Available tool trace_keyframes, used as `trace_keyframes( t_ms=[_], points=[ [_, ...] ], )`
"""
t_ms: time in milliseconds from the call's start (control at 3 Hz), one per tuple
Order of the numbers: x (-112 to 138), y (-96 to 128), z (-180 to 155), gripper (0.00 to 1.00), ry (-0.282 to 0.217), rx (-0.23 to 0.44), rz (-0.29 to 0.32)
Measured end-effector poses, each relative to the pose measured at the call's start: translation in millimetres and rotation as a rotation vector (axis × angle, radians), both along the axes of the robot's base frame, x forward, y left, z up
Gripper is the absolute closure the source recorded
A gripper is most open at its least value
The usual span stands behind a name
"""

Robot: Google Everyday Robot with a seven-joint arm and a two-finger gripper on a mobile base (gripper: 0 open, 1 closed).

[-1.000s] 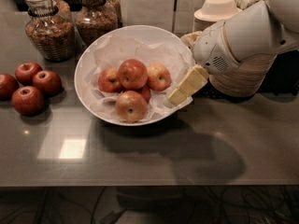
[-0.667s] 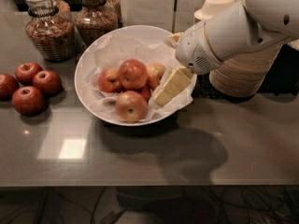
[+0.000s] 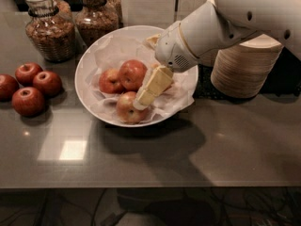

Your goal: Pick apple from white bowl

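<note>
The white bowl (image 3: 89, 65), lined with crinkled white paper, sits on the grey counter. It holds several red-orange mottled apples. The largest apple (image 3: 132, 74) lies in the middle, a smaller one (image 3: 111, 81) to its left, and another (image 3: 128, 108) at the front. A further one at the right is mostly hidden behind the arm. My gripper (image 3: 149, 91), with pale yellow fingers, reaches into the bowl from the right. Its tip is just above the front apple and beside the large one.
Four dark red apples (image 3: 29, 100) lie on the counter left of the bowl. Two glass jars of grain (image 3: 49, 29) stand at the back left. A stack of beige disposable bowls (image 3: 244, 65) stands at the right behind my arm.
My arm has swung left over the bowl. The gripper has moved from the bowl's right rim to above the apples inside.
</note>
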State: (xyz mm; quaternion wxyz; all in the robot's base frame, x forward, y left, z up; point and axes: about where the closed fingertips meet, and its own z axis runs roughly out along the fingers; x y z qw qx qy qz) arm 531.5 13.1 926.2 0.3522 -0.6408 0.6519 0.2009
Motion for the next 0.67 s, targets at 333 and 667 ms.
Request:
trace_keyframes(
  t_ms=[333,667],
  points=[
    [11,6,-8,0.02,0.017,-0.011,0.009],
    [25,8,-10,0.21,0.024,-0.015,0.008]
  ],
)
